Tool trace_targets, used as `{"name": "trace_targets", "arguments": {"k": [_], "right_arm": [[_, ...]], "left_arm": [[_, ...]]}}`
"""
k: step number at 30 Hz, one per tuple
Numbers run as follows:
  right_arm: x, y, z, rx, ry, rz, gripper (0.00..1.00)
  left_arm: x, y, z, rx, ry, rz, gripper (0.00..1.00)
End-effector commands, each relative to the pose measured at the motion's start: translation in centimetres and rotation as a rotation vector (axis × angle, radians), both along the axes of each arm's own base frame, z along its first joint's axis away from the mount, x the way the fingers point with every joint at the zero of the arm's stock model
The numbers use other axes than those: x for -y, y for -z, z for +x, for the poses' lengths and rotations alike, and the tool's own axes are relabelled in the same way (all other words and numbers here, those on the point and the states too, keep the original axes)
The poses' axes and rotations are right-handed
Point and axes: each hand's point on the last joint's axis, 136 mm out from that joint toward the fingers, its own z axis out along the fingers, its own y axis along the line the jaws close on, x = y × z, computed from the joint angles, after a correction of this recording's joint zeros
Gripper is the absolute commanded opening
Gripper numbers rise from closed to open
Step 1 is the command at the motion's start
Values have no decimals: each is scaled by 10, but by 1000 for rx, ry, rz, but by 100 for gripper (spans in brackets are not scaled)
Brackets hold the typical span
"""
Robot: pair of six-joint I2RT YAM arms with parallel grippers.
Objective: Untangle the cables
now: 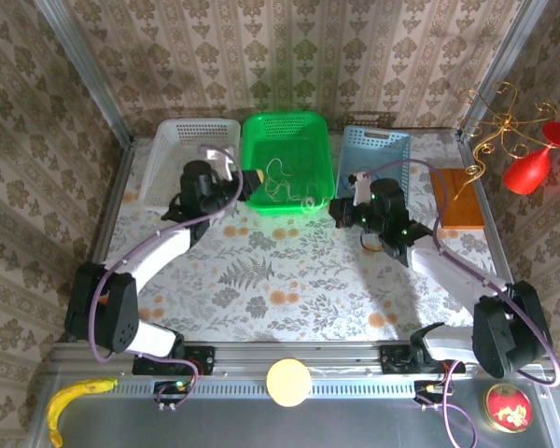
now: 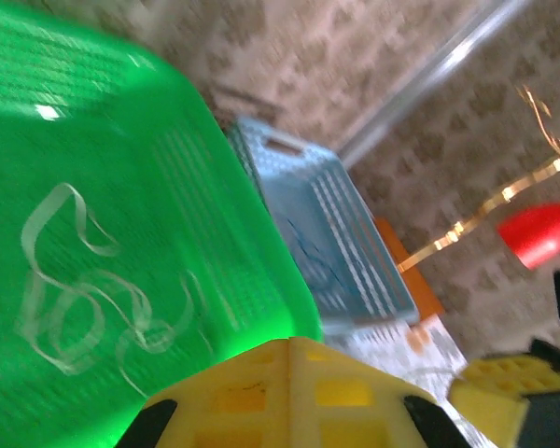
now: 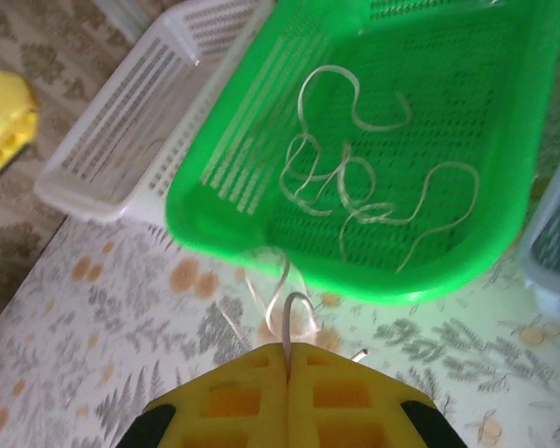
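Cream cable (image 3: pixel 347 177) lies looped in the green basket (image 3: pixel 205 201) at 12 o'clock on the table (image 1: pixel 289 280), a separate coiled piece pinched in your right jaws, your left jaws pressed together on nothing, so a hard pull wouldn't tighten the loops or drag the basket.

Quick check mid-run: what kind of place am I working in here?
Likely a staged robot test cell dressed as a home: damask wallpaper panels in aluminium framing, and a floral tablecloth under a green plastic basket.
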Motion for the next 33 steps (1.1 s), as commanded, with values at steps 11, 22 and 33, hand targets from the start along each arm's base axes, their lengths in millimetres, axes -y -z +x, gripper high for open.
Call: {"name": "trace_targets", "arguments": {"k": [11,22,33], "right_arm": [[-45,13,106,-54,26,2,28],[-29,-10,31,2,16,-99,100],[122,1,-50,206,424,-431,100]], "left_arm": [[13,14,84,25,24,64,1],[-50,-5,5,81,-110,279,100],[-239,69,-49,186,-723,701,100]]}}
